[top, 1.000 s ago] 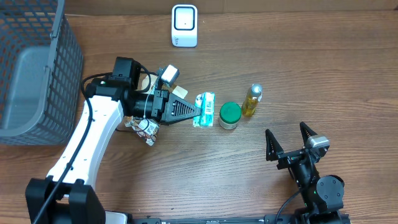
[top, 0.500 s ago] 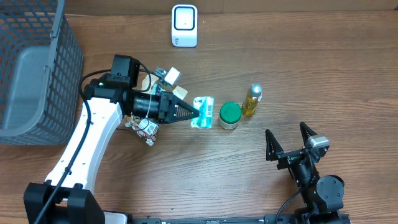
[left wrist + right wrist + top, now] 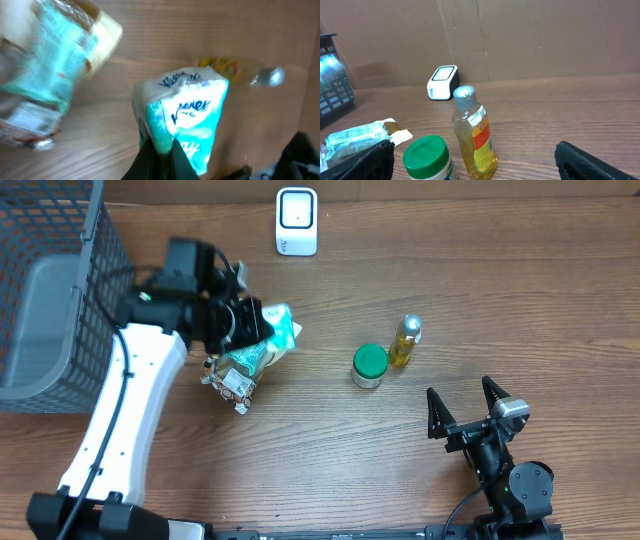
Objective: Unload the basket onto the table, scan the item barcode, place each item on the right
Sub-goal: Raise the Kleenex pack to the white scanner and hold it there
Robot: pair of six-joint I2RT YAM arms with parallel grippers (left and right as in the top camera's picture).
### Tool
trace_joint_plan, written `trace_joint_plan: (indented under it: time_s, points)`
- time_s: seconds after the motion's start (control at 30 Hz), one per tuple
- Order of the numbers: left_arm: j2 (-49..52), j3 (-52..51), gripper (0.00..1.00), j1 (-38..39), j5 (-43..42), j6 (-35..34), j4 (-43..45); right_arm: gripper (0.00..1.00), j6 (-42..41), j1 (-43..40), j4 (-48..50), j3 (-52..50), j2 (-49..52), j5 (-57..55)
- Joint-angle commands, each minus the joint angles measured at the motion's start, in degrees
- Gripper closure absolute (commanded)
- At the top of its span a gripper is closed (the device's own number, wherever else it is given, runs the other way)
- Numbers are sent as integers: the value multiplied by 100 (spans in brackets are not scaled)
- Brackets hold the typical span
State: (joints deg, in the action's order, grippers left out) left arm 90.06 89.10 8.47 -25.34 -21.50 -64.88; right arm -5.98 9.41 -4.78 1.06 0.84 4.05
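The item is a teal and white Kleenex tissue pack (image 3: 280, 331) (image 3: 192, 112). My left gripper (image 3: 262, 332) (image 3: 161, 152) is shut on the pack's lower edge and holds it off the table, left of centre. No barcode shows on the faces I see. The white barcode scanner (image 3: 297, 222) (image 3: 442, 82) stands at the back edge, farther back and slightly right of the pack. My right gripper (image 3: 465, 412) rests open at the front right, with nothing between its fingers.
A green-lidded jar (image 3: 369, 365) (image 3: 427, 157) and a bottle of yellow oil (image 3: 405, 341) (image 3: 474, 134) stand mid-table. Snack packets (image 3: 233, 378) (image 3: 47, 75) lie under my left arm. A grey mesh basket (image 3: 60, 290) fills the back left corner.
My left arm has drawn back to the left and come down, carrying the tissue pack away from beside the green-lidded jar. The right arm has not moved.
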Motion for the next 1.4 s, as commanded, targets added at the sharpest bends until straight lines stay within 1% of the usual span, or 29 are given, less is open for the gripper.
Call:
trace_joint_plan:
  time_s: [0.0,0.17,0.23,0.3,0.5,0.57,0.67,0.8,0.9,0.97,1.07,1.13,1.3,1.37]
  points:
    - [479,1700,96,-20,914,42,-710,0,20,-17,17,-59,-68,-55]
    - [1790,4400,96,-17,1327,269,-1998,0,20,-17,17,-61,-68,-55]
    - [2282,5189,96,0,1742,267,-2098,0,20,-17,17,-59,-68,-55]
    - [2680,5661,96,50,2291,267,-1884,0,20,-17,17,-61,-68,-55]
    - [3410,5768,96,511,4118,271,-719,0,20,-17,17,-61,-68,-55]
    - [3700,5766,96,752,4671,428,-304,0,20,-15,17,-61,-68,-55]
    - [4142,5766,96,1062,5342,852,345,0,17,-17,17,-59,-68,-55]
    - [4752,5766,96,1379,6234,1639,1268,0,20,-17,20,-61,-68,-55]
    - [5198,5766,96,1523,6948,2197,1982,0,20,-17,17,-59,-68,-55]
    - [5477,5766,96,1563,7278,2505,2409,0,20,-17,17,-61,-68,-55]
    - [5788,5766,96,1567,7399,2916,2811,0,20,-17,20,-61,-68,-55]
    - [5934,5766,96,1554,7399,3049,2957,0,20,-17,20,-59,-68,-55]
    - [6133,5761,96,1545,7326,3136,3104,0,20,-17,17,-61,-68,-55]
    - [6135,5761,96,1541,7156,3136,3108,0,20,-17,17,-59,-68,-55]
